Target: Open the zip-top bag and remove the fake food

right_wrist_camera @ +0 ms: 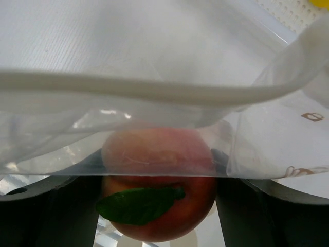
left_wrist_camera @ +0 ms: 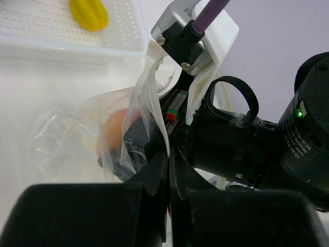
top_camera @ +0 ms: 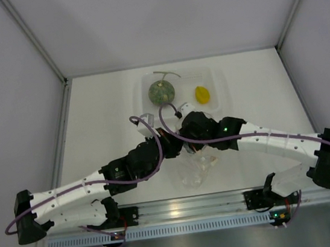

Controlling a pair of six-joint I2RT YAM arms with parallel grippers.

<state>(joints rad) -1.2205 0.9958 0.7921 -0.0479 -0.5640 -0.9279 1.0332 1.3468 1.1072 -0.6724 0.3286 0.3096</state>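
The clear zip-top bag [top_camera: 197, 171] hangs crumpled between both grippers at the table's middle. My left gripper [left_wrist_camera: 169, 154] is shut on the bag's edge [left_wrist_camera: 149, 87], and the film rises from its fingertips. My right gripper [right_wrist_camera: 158, 206] is shut on the orange-red fruit [right_wrist_camera: 169, 206], which has a green leaf and sits half under the bag's rim [right_wrist_camera: 154, 92]. The same fruit shows through the film in the left wrist view [left_wrist_camera: 114, 131]. The green melon [top_camera: 161, 90] and the yellow fruit [top_camera: 202, 94] lie in the clear tub [top_camera: 220, 82].
The tub stands at the back middle of the table, just beyond the two grippers. Its perforated floor and the yellow fruit [left_wrist_camera: 88, 13] show in the left wrist view. My right arm's wrist [left_wrist_camera: 241, 149] is right against the left gripper. Enclosure walls stand on both sides.
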